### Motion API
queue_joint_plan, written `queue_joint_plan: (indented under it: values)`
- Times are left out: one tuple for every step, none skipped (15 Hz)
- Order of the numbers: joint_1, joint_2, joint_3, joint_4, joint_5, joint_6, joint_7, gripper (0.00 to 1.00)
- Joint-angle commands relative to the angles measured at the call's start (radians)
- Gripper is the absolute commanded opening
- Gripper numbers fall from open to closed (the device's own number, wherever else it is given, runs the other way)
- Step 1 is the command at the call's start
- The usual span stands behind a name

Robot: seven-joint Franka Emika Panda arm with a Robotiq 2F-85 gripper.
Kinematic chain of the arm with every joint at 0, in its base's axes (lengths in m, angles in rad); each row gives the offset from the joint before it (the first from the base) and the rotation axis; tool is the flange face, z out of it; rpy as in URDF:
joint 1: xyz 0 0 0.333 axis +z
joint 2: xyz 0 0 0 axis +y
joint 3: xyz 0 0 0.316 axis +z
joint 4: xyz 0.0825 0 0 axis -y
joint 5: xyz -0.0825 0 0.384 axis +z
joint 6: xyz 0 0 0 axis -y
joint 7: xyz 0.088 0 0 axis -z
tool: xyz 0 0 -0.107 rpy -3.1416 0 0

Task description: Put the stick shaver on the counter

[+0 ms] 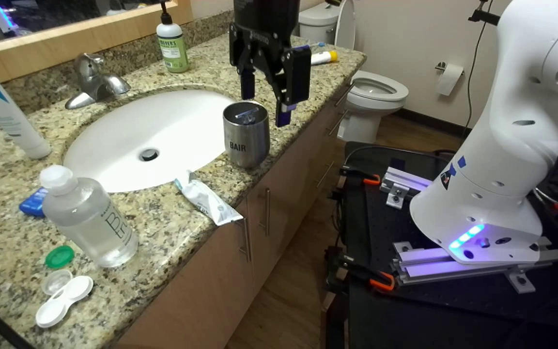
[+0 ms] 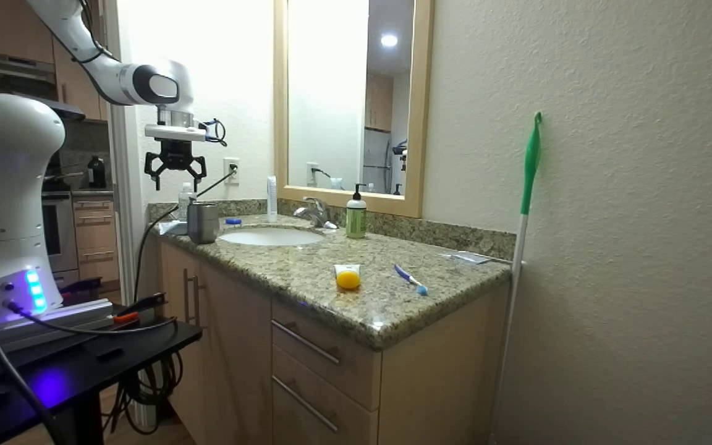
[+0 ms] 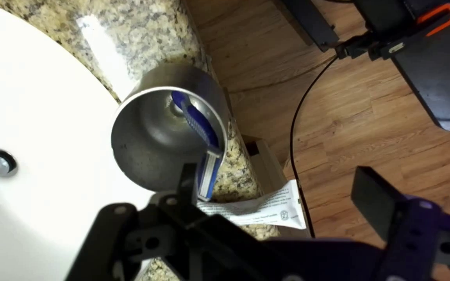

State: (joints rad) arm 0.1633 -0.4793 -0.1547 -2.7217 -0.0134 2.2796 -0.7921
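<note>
The stick shaver [image 3: 199,123] is blue and stands tilted inside a metal cup [image 3: 139,136] in the wrist view. Its head leans over the rim, and its head also shows inside the cup in an exterior view [image 1: 247,115]. The shaver is hidden in an exterior view where the cup [image 2: 203,222] stands. The cup is upright on the speckled granite counter [image 1: 158,242], between the sink and the front edge. My gripper [image 1: 265,103] is open and empty above the cup. In the wrist view my gripper [image 3: 279,191] has one finger near the shaver's head, the other over the floor.
A white toothpaste tube [image 1: 206,198] lies beside the cup and overhangs the edge. The white sink [image 1: 177,121] is on the cup's far side. A clear bottle [image 1: 90,223], a tall tube [image 1: 5,111] and a soap bottle [image 1: 172,46] stand on the counter. A faucet [image 1: 95,82] is behind.
</note>
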Motion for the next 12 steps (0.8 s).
queue_joint_plan:
  values:
    - [0.014,0.029,-0.063,0.027,0.147,0.071,-0.066,1.00]
    - [0.020,0.026,-0.075,0.030,0.198,0.093,-0.076,1.00]
    - [-0.011,0.002,-0.028,0.013,0.136,0.049,-0.041,1.00]
    - [-0.012,0.002,-0.033,0.016,0.148,0.054,-0.049,1.00]
    - [-0.013,0.001,-0.032,0.016,0.147,0.053,-0.049,1.00]
    - [-0.012,0.001,-0.029,0.015,0.147,0.053,-0.048,1.00]
    - [-0.012,0.001,-0.025,0.015,0.146,0.053,-0.046,1.00]
    - [-0.011,0.001,-0.025,0.015,0.146,0.053,-0.046,1.00]
    - [-0.027,0.017,-0.033,0.017,0.138,0.070,-0.042,1.00]
    - [-0.040,0.016,-0.040,0.015,0.131,0.060,-0.039,1.00]
    - [-0.052,0.006,-0.050,0.012,0.127,0.045,-0.042,1.00]
    - [-0.060,0.003,-0.057,0.009,0.128,0.038,-0.048,1.00]
